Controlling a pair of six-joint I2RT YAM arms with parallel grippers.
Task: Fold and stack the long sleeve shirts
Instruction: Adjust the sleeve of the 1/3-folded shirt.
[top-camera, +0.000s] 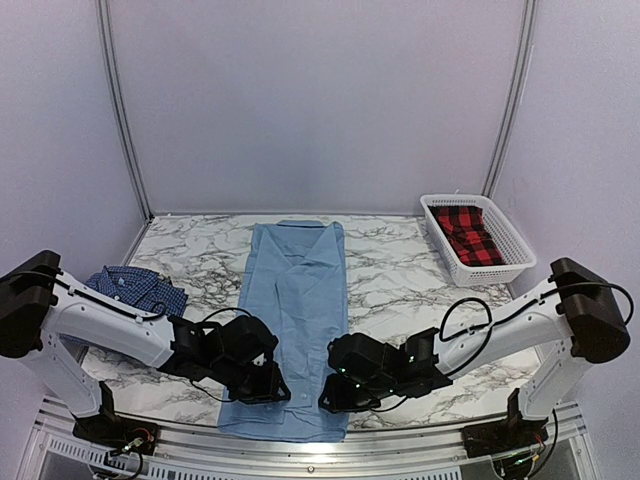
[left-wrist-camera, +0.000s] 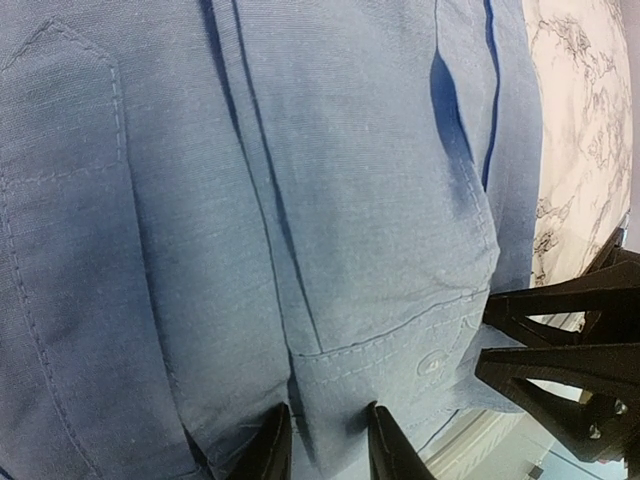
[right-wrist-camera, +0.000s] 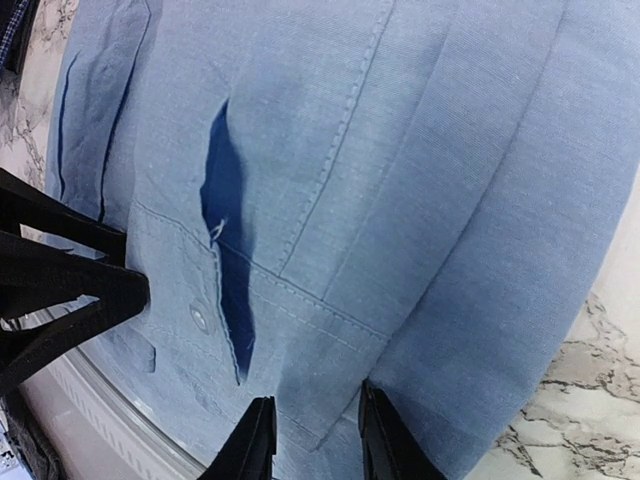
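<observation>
The light blue shirt (top-camera: 295, 300) lies as a long narrow strip down the middle of the table, collar far, sleeves laid in, its near end hanging over the front edge. My left gripper (top-camera: 268, 388) is on its near left part and my right gripper (top-camera: 335, 392) on its near right part. In the left wrist view the left gripper (left-wrist-camera: 328, 445) is open a little, its tips down on a buttoned cuff (left-wrist-camera: 430, 365). The right gripper (right-wrist-camera: 312, 440) is likewise slightly open over the other cuff (right-wrist-camera: 250, 320), whose cloth gapes open at the slit. The dark blue checked shirt (top-camera: 135, 287) lies folded at the left.
A white basket (top-camera: 512, 258) holding a red and black plaid cloth (top-camera: 468, 233) stands at the back right. The metal front rail (top-camera: 300, 450) runs just below the shirt's hanging end. Each wrist view shows the other gripper's black fingers close by.
</observation>
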